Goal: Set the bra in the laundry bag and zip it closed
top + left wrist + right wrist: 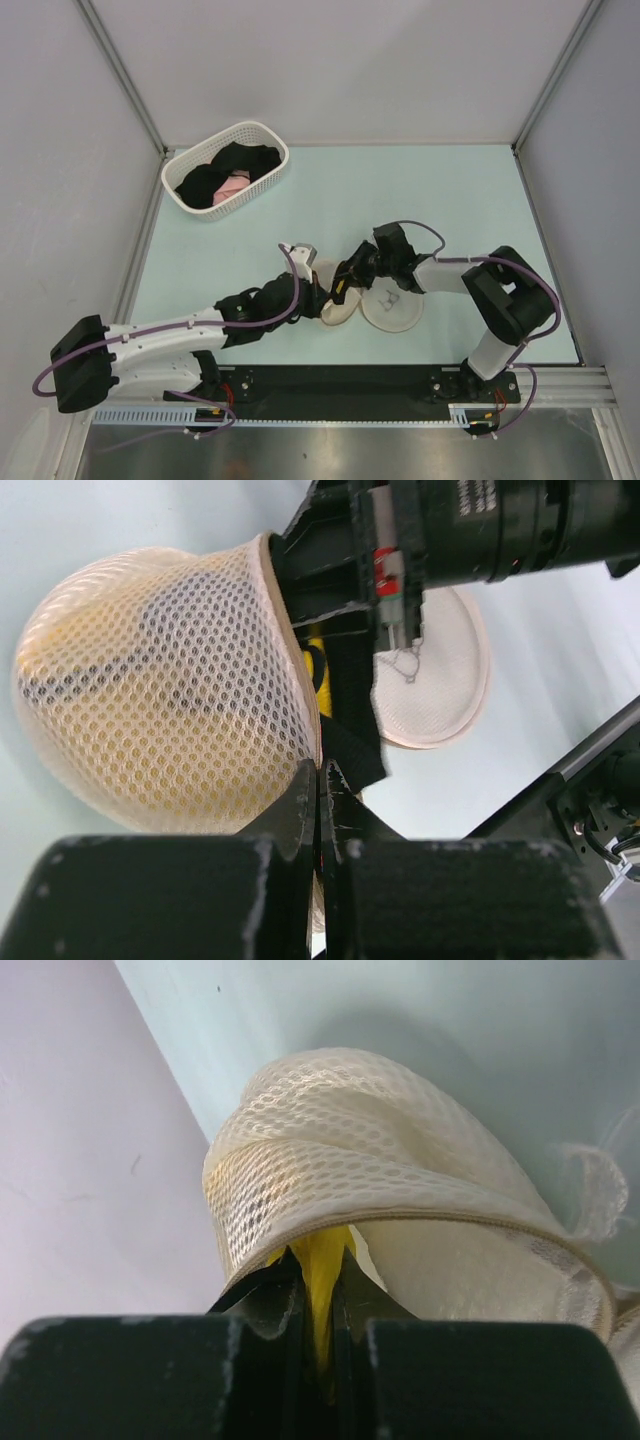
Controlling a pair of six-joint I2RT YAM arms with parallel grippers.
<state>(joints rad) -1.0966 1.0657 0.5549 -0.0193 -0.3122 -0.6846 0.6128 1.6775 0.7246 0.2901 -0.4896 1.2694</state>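
Observation:
The laundry bag lies open in front of the arms. Its flat half with the dark icon (392,305) is on the right and its mesh dome half (335,306) on the left. In the left wrist view the yellow bra (317,676) shows through the dome (150,690) and at its opening. My left gripper (321,780) is shut on the dome's rim. My right gripper (318,1272) is shut on a fold of the yellow bra (322,1250) at the mouth of the mesh dome (340,1140). Both grippers meet at the bag in the top view, left (318,296), right (352,276).
A white slotted basket (262,135) with black and pink garments stands at the back left. The pale green table surface (450,200) is walled by grey panels on the left, back and right. A black rail (350,385) runs along the near edge.

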